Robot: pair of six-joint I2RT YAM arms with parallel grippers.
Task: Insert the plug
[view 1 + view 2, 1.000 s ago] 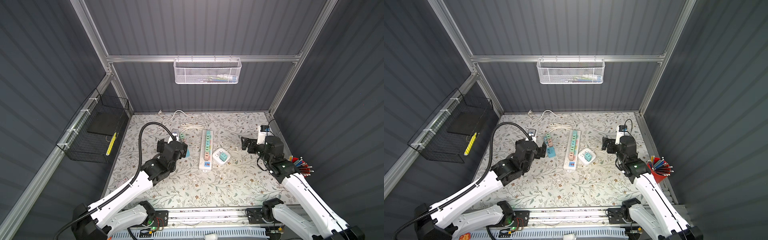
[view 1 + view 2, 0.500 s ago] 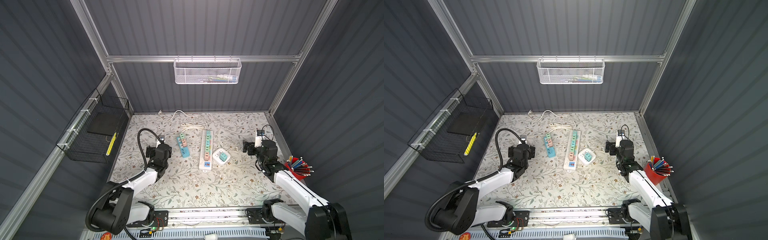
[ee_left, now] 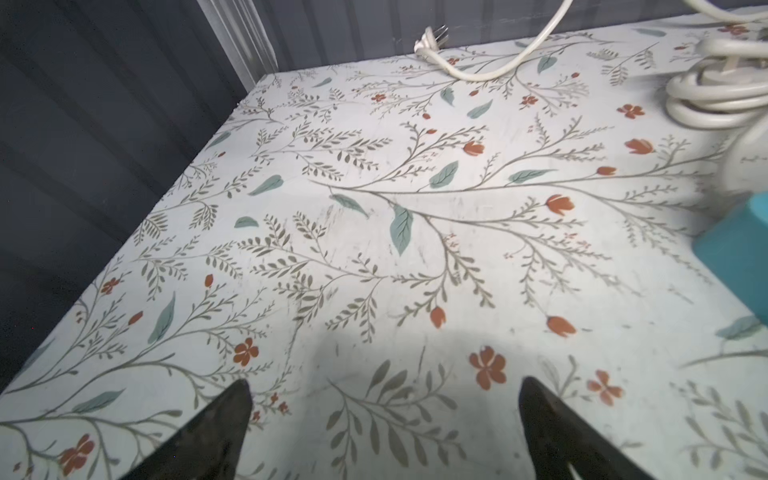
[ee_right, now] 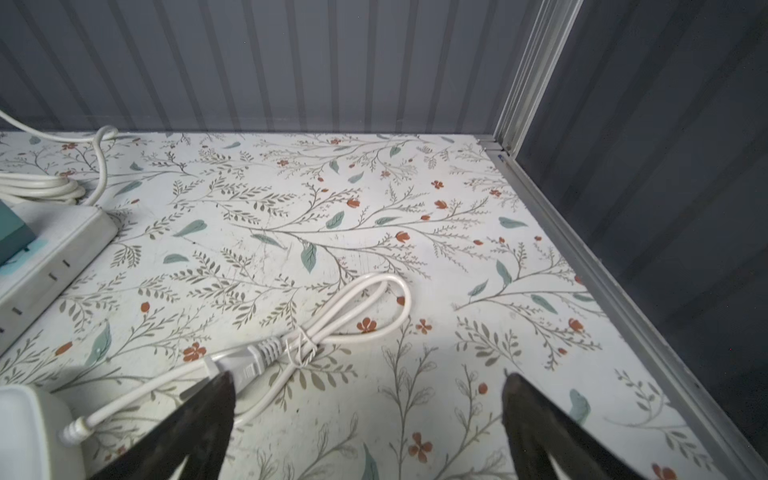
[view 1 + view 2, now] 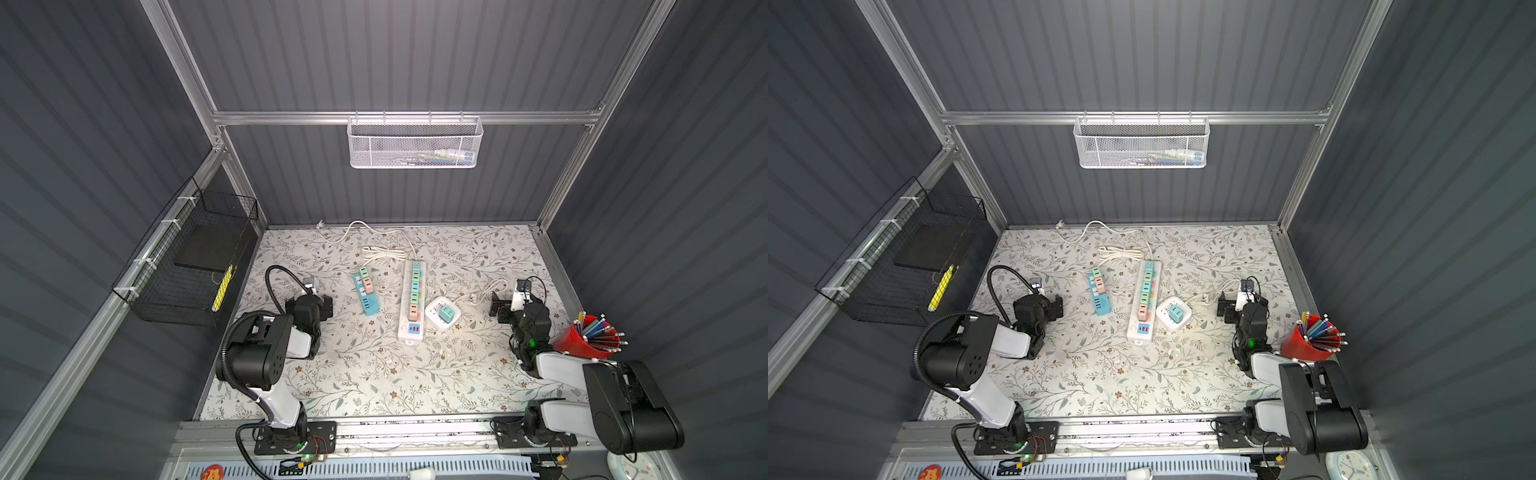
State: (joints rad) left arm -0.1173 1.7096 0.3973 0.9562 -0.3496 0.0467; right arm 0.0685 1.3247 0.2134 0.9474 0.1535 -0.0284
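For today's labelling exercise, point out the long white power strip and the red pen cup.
long white power strip [image 5: 406, 335]: in a top view, bare near end.
red pen cup [image 5: 571, 343]: in a top view, red wall.

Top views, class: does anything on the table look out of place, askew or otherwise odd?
Mildly. The blue power strip lies skewed, not parallel to the long white power strip beside it. A few small white bits are scattered by the white strip's near end; they are too small to identify.

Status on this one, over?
Left gripper and right gripper open, empty. Teal plug sits on the white socket block. Loose cord beside right gripper.
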